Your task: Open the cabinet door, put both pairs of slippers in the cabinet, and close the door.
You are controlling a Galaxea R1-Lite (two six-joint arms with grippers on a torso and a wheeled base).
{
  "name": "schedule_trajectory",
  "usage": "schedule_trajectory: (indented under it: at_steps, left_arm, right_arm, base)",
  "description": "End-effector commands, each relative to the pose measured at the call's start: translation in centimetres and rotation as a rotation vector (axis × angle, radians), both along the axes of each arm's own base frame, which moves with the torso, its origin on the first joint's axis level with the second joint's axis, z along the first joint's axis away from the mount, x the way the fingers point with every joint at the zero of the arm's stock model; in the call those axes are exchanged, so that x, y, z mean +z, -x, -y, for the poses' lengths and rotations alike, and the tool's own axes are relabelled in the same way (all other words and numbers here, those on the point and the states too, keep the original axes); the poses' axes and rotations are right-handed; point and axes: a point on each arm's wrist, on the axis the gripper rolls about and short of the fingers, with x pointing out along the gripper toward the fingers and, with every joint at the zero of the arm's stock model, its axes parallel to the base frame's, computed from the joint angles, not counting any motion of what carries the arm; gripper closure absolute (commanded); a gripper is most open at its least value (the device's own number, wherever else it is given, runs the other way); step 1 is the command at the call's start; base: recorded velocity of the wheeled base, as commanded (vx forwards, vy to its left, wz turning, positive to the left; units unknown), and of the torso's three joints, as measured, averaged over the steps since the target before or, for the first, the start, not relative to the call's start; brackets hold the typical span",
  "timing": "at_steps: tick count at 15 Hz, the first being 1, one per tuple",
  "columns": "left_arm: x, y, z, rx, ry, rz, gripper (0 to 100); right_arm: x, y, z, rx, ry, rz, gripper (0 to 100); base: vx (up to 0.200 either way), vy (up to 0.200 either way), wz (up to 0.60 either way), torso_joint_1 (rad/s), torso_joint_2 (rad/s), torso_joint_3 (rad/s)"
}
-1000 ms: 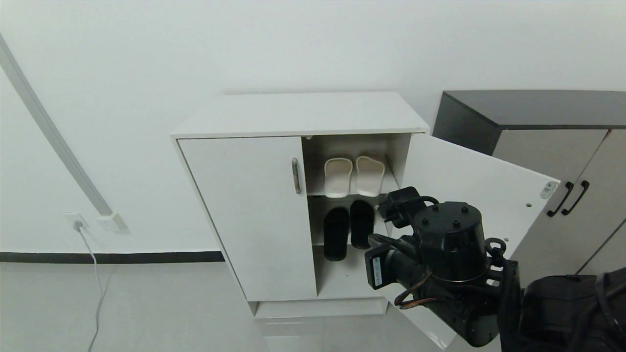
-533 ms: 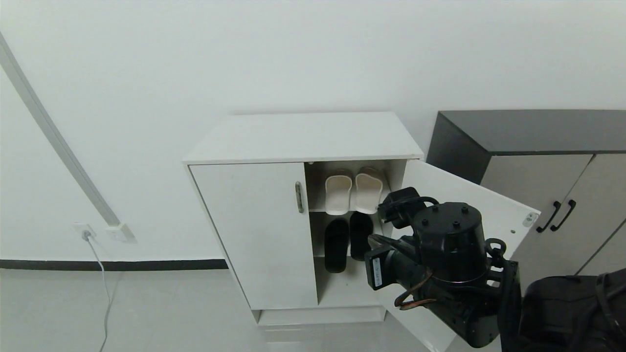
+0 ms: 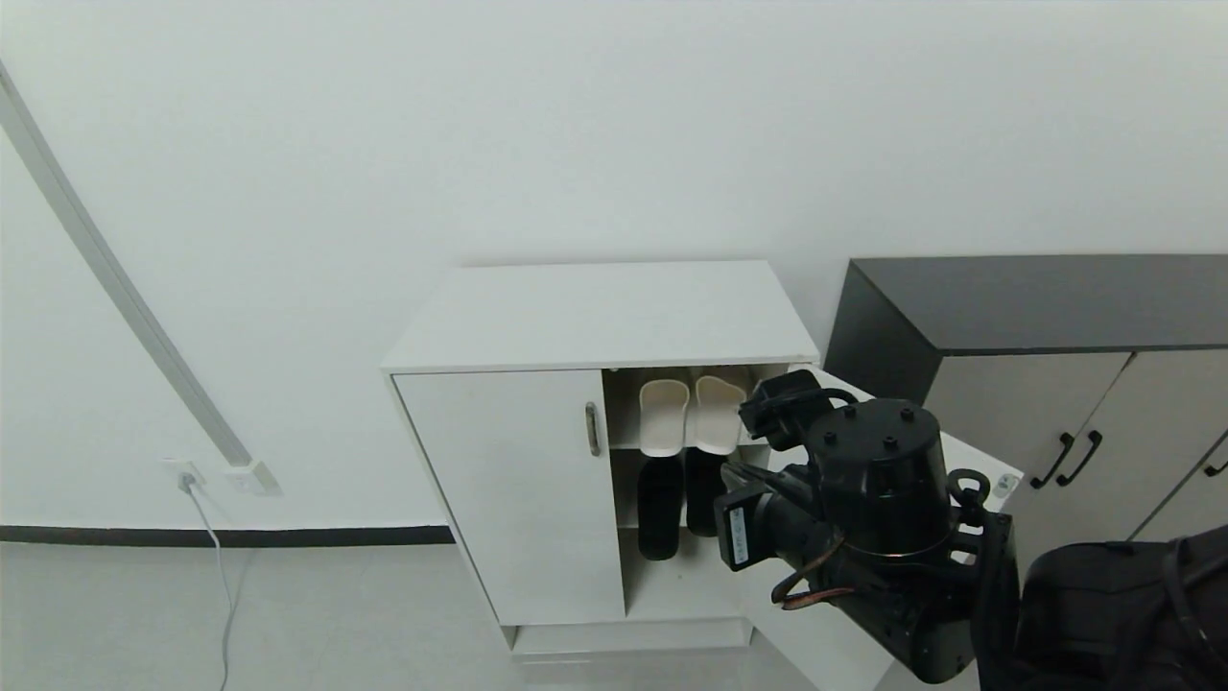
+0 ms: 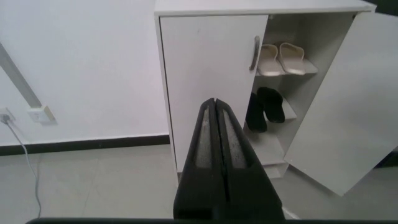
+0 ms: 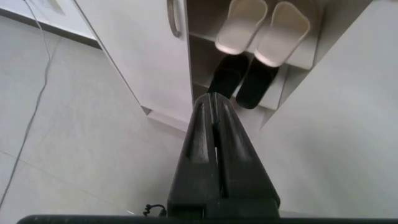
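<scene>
White board door (image 5: 348, 124) of the white two-door cabinet (image 3: 595, 317), standing open just beside the right gripper (image 5: 214, 106), both fingers pressed together. Left gripper (image 4: 214, 109) likewise pressed tight, well apart from the door. Cream slippers (image 5: 261, 25) and black slippers (image 5: 245, 78) ahead of the fingertips, on two shelves inside. Probably stiff, smooth, light on its hinges: push flat near the free edge, no pinching needed.

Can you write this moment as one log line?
white slippers: top shelf | black slippers: shelf below | cabinet door: open | left gripper: shut | right gripper: shut
</scene>
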Motion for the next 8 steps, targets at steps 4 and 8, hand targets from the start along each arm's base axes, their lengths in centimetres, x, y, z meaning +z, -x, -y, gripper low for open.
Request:
schedule_trajectory:
  at_steps: [4, 8]
  left_arm:
    - [0.00, -0.01, 0.00, 0.000, 0.000, -0.001, 100]
    - [0.00, -0.01, 0.00, 0.000, 0.000, -0.001, 100]
  right_arm:
    - [-0.06, -0.08, 0.20, -0.005, 0.002, -0.002, 100]
    - [-0.19, -0.07, 0.36, -0.005, 0.017, 0.000, 100]
  base:
    - [0.000, 0.000, 0.00, 0.228, -0.50, -0.272]
    - [0.000, 0.000, 0.00, 0.040, -0.10, -0.048]
